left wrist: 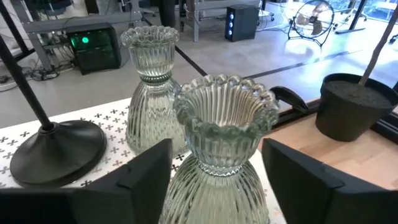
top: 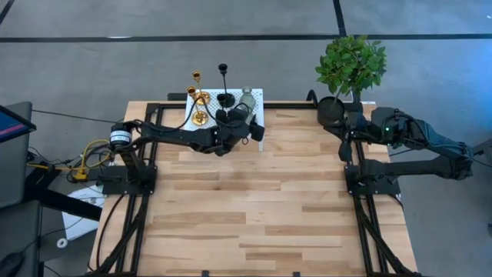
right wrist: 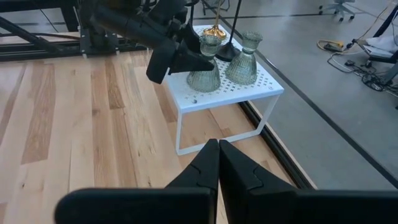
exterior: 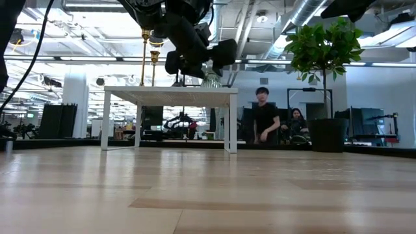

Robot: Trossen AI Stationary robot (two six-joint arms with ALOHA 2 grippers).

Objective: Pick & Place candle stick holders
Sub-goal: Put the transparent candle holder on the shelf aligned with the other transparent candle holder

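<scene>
A white perforated shelf [top: 260, 94] stands at the table's far edge. On it stand two gold candle stick holders [top: 200, 97], black ones [top: 224, 85] and two ribbed grey-green glass ones. My left gripper [left wrist: 216, 152] is open. Its fingers [left wrist: 149, 171] stand on either side of the nearer glass holder [left wrist: 224, 124], at its neck, and a narrow gap shows on each side. That holder rests upright on its base on the shelf, beside the second glass holder [left wrist: 149, 81] and a black holder's round base [left wrist: 56, 149]. My right gripper [right wrist: 217, 155] is shut with nothing in it, and waits at the table's far right.
A black plant pot [top: 332, 111] with a leafy plant [top: 351, 65] stands at the far right, well apart from the shelf and close to my right arm. The wooden tabletop [top: 254, 208] lies bare toward the near edge. People [exterior: 265, 117] are in the room beyond.
</scene>
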